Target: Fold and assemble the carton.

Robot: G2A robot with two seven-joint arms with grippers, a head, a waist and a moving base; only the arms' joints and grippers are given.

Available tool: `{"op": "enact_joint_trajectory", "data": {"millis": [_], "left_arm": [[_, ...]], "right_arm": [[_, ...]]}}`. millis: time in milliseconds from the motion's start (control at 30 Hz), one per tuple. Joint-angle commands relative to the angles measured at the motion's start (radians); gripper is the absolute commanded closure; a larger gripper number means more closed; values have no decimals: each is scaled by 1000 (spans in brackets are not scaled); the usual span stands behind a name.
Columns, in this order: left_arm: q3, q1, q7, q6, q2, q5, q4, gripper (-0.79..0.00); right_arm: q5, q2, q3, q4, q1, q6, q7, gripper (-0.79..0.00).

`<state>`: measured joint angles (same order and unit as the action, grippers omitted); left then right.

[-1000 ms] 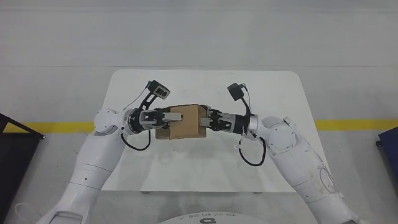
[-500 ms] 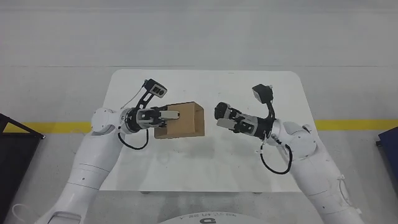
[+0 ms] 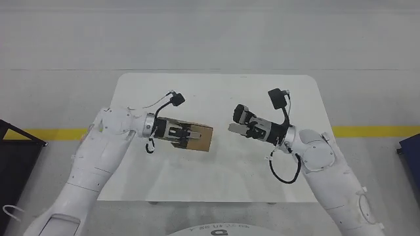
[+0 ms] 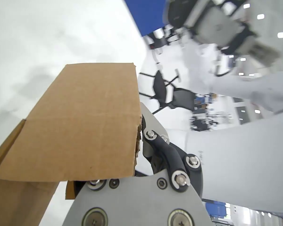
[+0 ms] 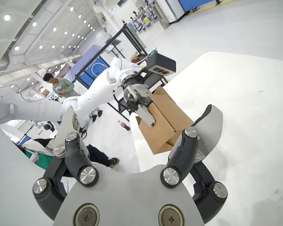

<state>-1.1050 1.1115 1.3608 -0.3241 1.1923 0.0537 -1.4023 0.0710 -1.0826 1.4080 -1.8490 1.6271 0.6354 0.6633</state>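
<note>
Left hand [image 3: 186, 133] clamps the carton [image 3: 204, 139]; right hand [image 3: 235, 120], spread wide and empty, hovers nearby, apart.

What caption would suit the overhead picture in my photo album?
The left gripper clamps a tilted brown carton over the white table; the open right gripper faces it without touching.

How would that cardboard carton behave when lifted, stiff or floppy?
Probably light: the left gripper alone holds the carton. Likely fairly stiff, since its panels look flat. The creased end flap may swing loose.
</note>
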Motion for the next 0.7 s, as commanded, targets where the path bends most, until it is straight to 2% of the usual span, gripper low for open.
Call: {"op": "enact_joint_trajectory", "data": {"millis": [0, 67, 133, 167, 233, 367, 467, 567, 667], "left_arm": [[44, -31, 3, 154, -1, 212, -53, 0], [95, -69, 24, 274, 1, 352, -101, 0], [151, -109, 55, 367, 8, 445, -128, -222], [178, -128, 76, 410, 13, 471, -132, -372], [236, -173, 117, 492, 23, 536, -126, -785], [350, -253, 175, 609, 52, 634, -74, -785], [416, -304, 165, 618, 76, 662, -14, -785], [423, -336, 137, 619, 97, 584, -11, -785], [377, -338, 93, 595, 99, 494, -25, -785]], "right_arm": [[0, 4, 36, -14, 34, 17, -24, -785], [-1, 8, 73, -31, 72, 38, -50, -785], [-8, 11, 109, -46, 112, 64, -78, -785], [-13, 12, 126, -52, 132, 80, -88, -785], [-24, 15, 157, -64, 168, 106, -103, -785], [-42, 20, 190, -83, 214, 136, -102, -785], [-44, 22, 199, -91, 225, 141, -98, -785], [-43, 24, 204, -96, 232, 143, -99, -785], [-37, 24, 204, -102, 236, 144, -102, -785]]}}
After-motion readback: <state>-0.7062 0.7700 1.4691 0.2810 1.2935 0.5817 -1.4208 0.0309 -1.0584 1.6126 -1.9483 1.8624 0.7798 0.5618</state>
